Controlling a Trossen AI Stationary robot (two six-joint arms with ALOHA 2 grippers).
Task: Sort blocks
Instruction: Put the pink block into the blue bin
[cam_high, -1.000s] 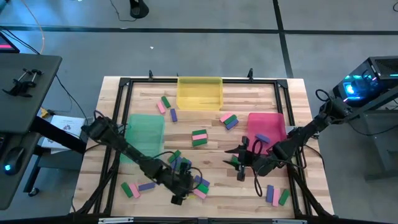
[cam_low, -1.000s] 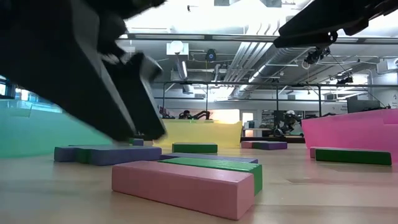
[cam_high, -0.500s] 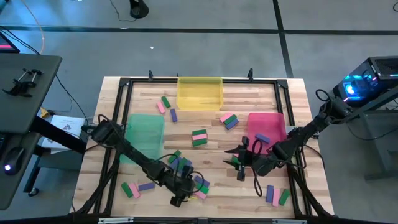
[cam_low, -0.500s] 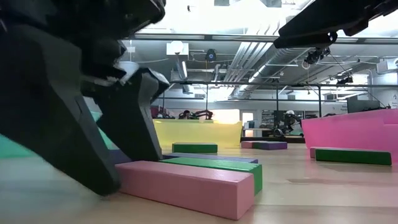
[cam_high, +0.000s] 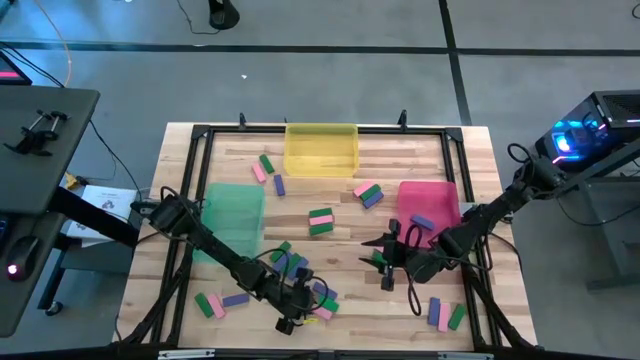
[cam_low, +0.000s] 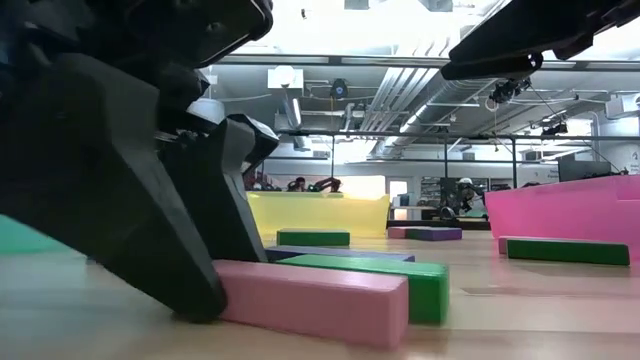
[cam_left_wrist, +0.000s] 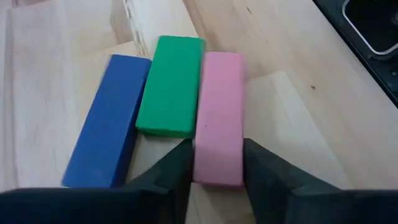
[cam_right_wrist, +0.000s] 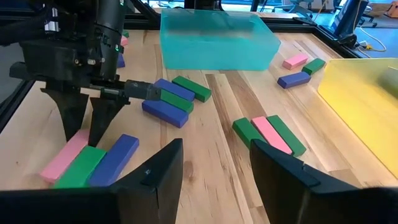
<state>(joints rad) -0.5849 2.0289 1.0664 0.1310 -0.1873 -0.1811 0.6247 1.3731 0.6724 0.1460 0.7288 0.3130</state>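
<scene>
We are seeing the left gripper (cam_left_wrist: 216, 163) standing down at the near edge, its fingers (cam_left_wrist: 174, 171) straddling a pink block (cam_left_wrist: 217, 118). A green block (cam_left_wrist: 170, 85) is lying tight against that pink block's side, with a blue block (cam_left_wrist: 109, 118) beside it, so one finger is squeezing into a narrow gap. The pink block's other side is facing bare table (cam_left_wrist: 298, 124). Bare wood is lying open in front of the right gripper (cam_right_wrist: 214, 165).

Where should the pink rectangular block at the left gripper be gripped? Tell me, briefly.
Grip the pink rectangular block across its two long sides at the end that sticks out past the green block lying against it, coming down from above; the left gripper straddles that end.
</scene>
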